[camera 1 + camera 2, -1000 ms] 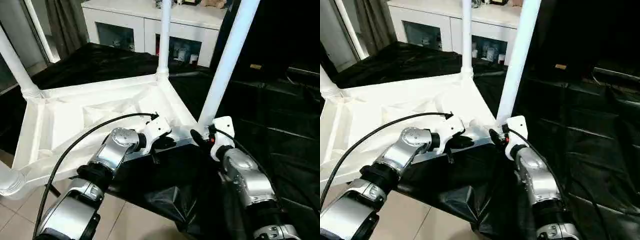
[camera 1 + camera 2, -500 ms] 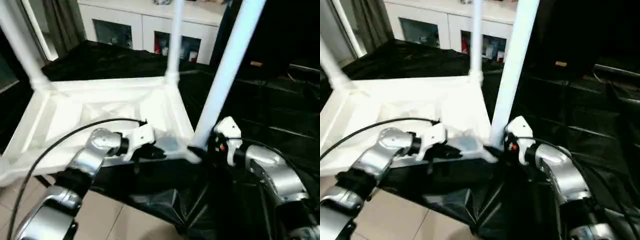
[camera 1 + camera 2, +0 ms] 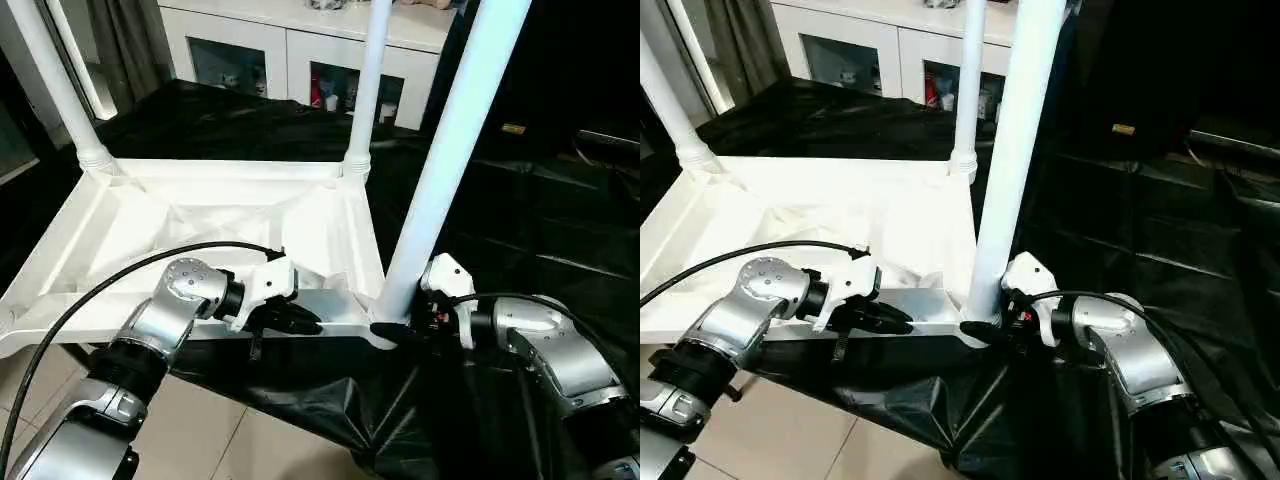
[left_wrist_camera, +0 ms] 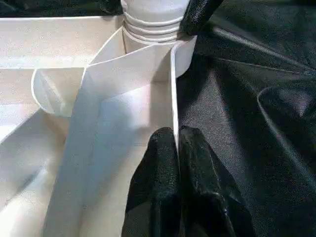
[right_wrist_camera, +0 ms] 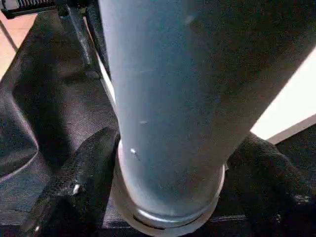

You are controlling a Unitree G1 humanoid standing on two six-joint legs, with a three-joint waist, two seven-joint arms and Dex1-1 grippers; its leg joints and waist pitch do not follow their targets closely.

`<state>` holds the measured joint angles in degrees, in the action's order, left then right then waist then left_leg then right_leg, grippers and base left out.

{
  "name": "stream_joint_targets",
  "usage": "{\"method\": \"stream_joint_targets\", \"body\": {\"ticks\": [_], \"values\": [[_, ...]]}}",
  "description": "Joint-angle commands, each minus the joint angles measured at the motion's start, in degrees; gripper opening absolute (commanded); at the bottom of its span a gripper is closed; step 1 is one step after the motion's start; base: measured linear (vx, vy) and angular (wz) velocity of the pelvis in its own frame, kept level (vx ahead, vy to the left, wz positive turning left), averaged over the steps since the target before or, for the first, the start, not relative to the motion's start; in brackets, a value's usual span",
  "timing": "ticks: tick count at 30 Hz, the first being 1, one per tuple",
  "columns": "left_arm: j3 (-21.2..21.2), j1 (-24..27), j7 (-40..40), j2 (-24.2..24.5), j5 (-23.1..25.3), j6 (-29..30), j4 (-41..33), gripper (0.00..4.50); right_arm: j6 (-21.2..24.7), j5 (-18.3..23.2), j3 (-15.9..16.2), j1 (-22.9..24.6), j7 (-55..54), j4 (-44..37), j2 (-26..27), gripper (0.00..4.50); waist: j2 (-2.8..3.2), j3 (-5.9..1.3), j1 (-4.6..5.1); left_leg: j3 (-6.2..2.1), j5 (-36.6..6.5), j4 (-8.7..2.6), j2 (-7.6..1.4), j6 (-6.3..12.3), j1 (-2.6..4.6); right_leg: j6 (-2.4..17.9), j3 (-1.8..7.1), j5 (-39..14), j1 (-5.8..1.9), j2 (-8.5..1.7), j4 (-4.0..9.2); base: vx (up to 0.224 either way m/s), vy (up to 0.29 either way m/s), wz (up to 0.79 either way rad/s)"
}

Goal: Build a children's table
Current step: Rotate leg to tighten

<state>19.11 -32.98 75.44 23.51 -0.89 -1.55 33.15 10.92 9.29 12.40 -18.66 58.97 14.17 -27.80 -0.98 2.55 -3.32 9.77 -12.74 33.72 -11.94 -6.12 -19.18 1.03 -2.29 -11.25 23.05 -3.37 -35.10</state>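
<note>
Holding the upturned children's table (image 3: 210, 225) on the black-draped bench (image 3: 560, 230), the left gripper (image 4: 177, 143) pinches its near rim while the right gripper (image 3: 405, 328) straddles the near corner leg (image 3: 440, 170); twist that leg to screw it in

The upturned table top (image 3: 215, 225) has swung round on the black cloth: its near edge, slanted a second ago, now lies almost square across in front of me. My left gripper (image 3: 300, 322) has gone with it, pinched on that rim. My right gripper (image 3: 992, 332), at the near leg (image 3: 440, 160), has turned level around its base.
</note>
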Motion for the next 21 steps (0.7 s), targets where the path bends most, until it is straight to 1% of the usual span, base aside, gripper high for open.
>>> {"method": "stream_joint_targets", "body": {"ticks": [1,3,4,7,9,11,12,13,14,15,16,17,18,19,20,21], "values": [[1.3,0.7,2.5,0.1,-0.3,0.0,-1.9,0.0,0.6,-0.8,-0.1,-1.0,-0.3,0.9,-0.9,3.16,-0.37,-3.23,-0.07,0.3,-4.2,-3.47,-1.04,4.5,-0.54,14.0,2.41,-3.5,-3.54,-3.8,3.39,0.0,0.0,0.0],[1.2,0.7,2.5,0.1,-0.4,0.2,-2.0,0.0,0.7,-0.7,-0.2,-0.9,-0.2,0.9,-0.8,3.12,-0.32,-3.29,-0.06,0.27,-3.7,-3.46,-1.05,4.62,-0.56,14.2,2.39,-2.7,-3.56,-3.73,3.24,0.0,0.0,0.0],[1.2,0.7,2.5,0.2,-0.4,0.3,-2.0,0.0,0.7,-0.6,-0.2,-0.9,-0.2,1.0,-0.7,2.88,-0.34,-3.3,-0.05,0.26,-3.3,-3.45,-1.08,4.72,-0.54,14.3,2.37,-2.0,-3.54,-3.7,3.16,0.0,0.0,0.0],[1.1,0.6,2.4,0.1,-0.6,0.5,-1.9,0.0,0.9,-0.3,-0.5,-0.7,-0.2,1.0,-0.3,2.76,-0.35,-3.29,-0.06,0.28,-3.6,-3.43,-1.02,4.72,-0.56,14.4,2.36,-2.1,-3.56,-3.7,3.2,0.0,0.0,0.0],[0.8,0.5,1.1,-0.3,-0.2,0.7,-1.3,0.0,1.4,-0.1,-1.0,-0.6,-1.5,1.2,0.3,2.7,-0.17,-3.3,-0.09,0.26,-3.7,-3.42,-1.0,4.54,-0.54,14.3,2.37,-2.4,-3.58,-3.71,3.22,0.0,0.0,0.0],[0.7,0.3,-0.3,-0.7,0.3,0.9,-0.8,0.0,1.8,-0.2,-1.4,-0.5,-2.8,1.6,0.9,2.7,-0.24,-3.3,-0.06,0.28,-3.7,-3.41,-0.98,4.51,-0.57,14.3,2.37,-2.3,-3.59,-3.69,3.24,0.0,0.0,0.0],[0.8,-0.4,-4.1,-1.5,2.2,1.3,1.1,0.0,2.1,-1.0,-2.3,-0.8,-6.8,3.2,2.4,2.7,-0.15,-3.16,0.1,0.33,-4.4,-3.47,-0.93,4.02,-0.53,14.1,2.35,-3.6,-3.4,-3.64,3.49,0.0,0.0,0.0],[0.8,-0.4,-4.1,-1.5,2.2,1.3,1.1,0.0,2.1,-1.0,-2.3,-0.8,-6.8,3.2,2.4,2.69,-0.14,-3.11,0.09,0.27,-4.9,-3.54,-0.93,3.61,-0.42,13.9,2.31,-4.8,-3.37,-3.69,3.65,0.0,0.0,0.0],[0.5,-1.3,-7.9,-2.7,3.3,1.9,3.3,0.0,2.7,-1.6,-3.2,-1.1,-10.6,4.7,3.9,2.69,-0.12,-3.14,0.08,0.2,-5.3,-3.56,-0.92,3.26,-0.42,13.8,2.3,-5.7,-3.46,-3.74,3.65,0.0,0.0,0.0],[-0.9,-3.0,-15.8,-6.0,4.4,1.9,7.7,0.0,4.1,-2.8,-4.5,-1.0,-17.8,6.7,7.0,2.68,-0.12,-2.92,0.19,0.3,-7.0,-3.59,-0.68,1.88,-0.24,12.8,2.32,-9.7,-3.22,-3.61,4.21,0.0,0.0,0.0],[-0.9,-3.1,-16.2,-6.2,4.4,2.0,7.9,0.0,4.2,-2.8,-4.6,-0.9,-18.3,6.7,7.2,2.68,-0.16,-2.9,0.25,0.31,-7.5,-3.67,-0.64,1.5,-0.13,12.4,2.34,-11.2,-3.13,-3.57,4.4,0.0,0.0,0.0],[-1.2,-3.9,-19.6,-7.9,4.9,3.2,9.4,0.0,5.5,-2.9,-5.5,-0.7,-22.5,7.0,9.5,2.68,-0.24,-2.91,0.25,0.21,-8.0,-3.75,-0.65,0.84,-0.12,11.3,2.35,-13.0,-3.25,-3.57,4.57,0.0,0.0,0.0],[-1.3,-5.1,-24.3,-10.3,5.7,4.7,11.1,0.0,6.9,-3.4,-7.0,-0.3,-29.6,7.0,13.3,2.67,-0.06,-2.87,0.22,0.18,-8.0,-3.85,-0.66,0.52,-0.11,10.6,2.44,-13.9,-3.06,-3.62,4.67,0.0,0.0,0.0],[-1.2,-5.4,-25.3,-10.8,6.0,5.0,11.6,0.0,7.3,-3.5,-7.6,-0.2,-31.7,7.0,14.4,2.67,-0.02,-2.93,0.11,0.1,-8.0,-3.87,-0.67,0.26,-0.04,10.3,2.41,-14.1,-3.13,-3.68,4.68,0.0,0.0,0.0],[-1.2,-5.9,-27.0,-11.7,6.3,5.7,12.3,0.0,8.3,-3.2,-8.1,-0.1,-33.5,6.6,15.9,2.67,-0.1,-3.03,0.11,0.03,-7.8,-3.91,-0.65,0.23,-0.13,10.0,2.41,-13.9,-3.14,-3.68,4.66,0.0,0.0,0.0],[-1.2,-6.5,-28.9,-12.6,6.7,6.3,13.1,0.0,9.0,-3.4,-8.4,0.0,-35.8,6.3,17.5,2.67,0.17,-3.02,0.07,0.08,-7.8,-3.89,-0.68,0.44,-0.08,10.0,2.51,-13.0,-2.96,-3.65,4.61,0.0,0.0,0.0]]}}
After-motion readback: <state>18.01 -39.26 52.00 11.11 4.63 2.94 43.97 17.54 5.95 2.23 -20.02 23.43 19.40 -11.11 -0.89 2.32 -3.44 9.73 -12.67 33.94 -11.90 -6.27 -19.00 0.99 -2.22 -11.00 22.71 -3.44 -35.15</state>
